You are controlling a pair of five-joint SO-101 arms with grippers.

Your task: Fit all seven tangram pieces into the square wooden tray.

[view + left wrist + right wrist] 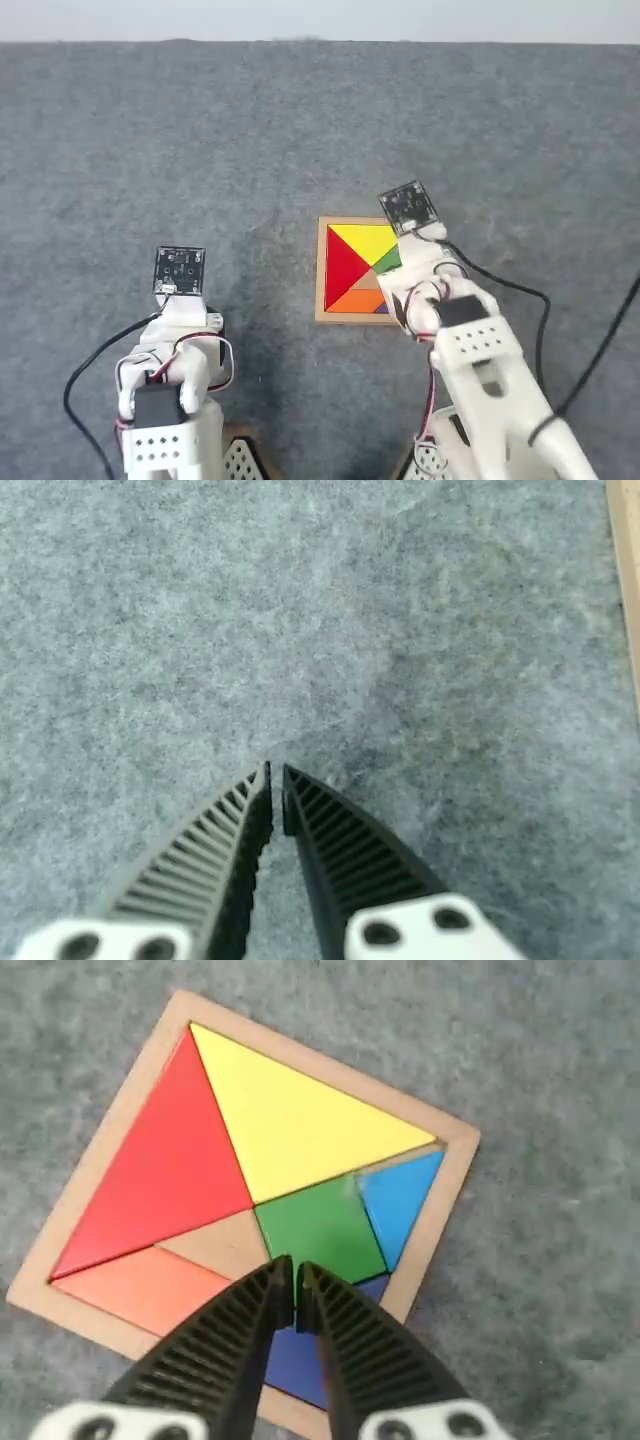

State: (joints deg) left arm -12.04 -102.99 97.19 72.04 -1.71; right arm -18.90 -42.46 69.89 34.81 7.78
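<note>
The tray (321,270) on the grey mat (200,600) holds flat pieces (300,1120), while the right gripper (294,1265) over the green square (320,1230) and the left gripper (276,770) over bare mat are both pinched together empty, and such thin, stiff, light, smooth pieces probably want gripping by 2 opposite edges.

Tan tray (108,1145) holds red, yellow, green, blue, orange pieces (300,1120).

From here I see a table (200,130) with a grey, fuzzy, felt-like top all over. Past its far edge I see a strip of plain pale wall (320,20).
</note>
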